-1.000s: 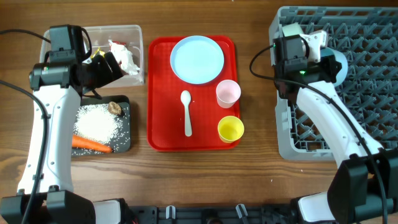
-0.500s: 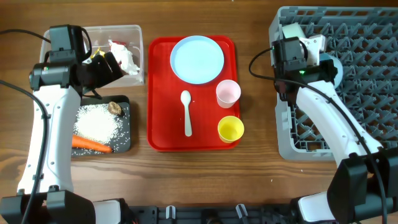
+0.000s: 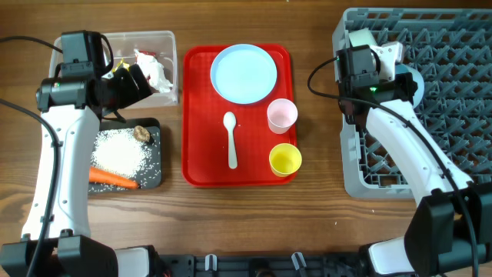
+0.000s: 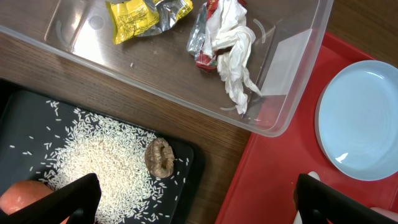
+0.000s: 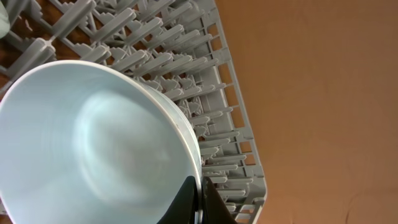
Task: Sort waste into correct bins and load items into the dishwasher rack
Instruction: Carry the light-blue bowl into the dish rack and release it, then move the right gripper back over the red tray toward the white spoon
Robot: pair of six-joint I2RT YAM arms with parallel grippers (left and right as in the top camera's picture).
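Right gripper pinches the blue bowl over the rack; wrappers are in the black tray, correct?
No: the wrappers lie in the clear tub, not the black tray, as the left wrist view shows. The right gripper does hold the blue bowl.

**Overhead view.** 2 arms: the left arm [image 3: 58, 169] at the left of the frame and the right arm [image 3: 407, 146] at the right. Each has long white link shells joined by black, boxy joint housings, with black bases at the lower edge. Thin black cables [image 3: 15, 111] loop beside both. A small green light [image 3: 374, 89] glows on the right arm's upper black housing.

**Wrist views.** The left fingers [image 4: 74, 199] and right fingers [image 5: 217, 211] are matte black.
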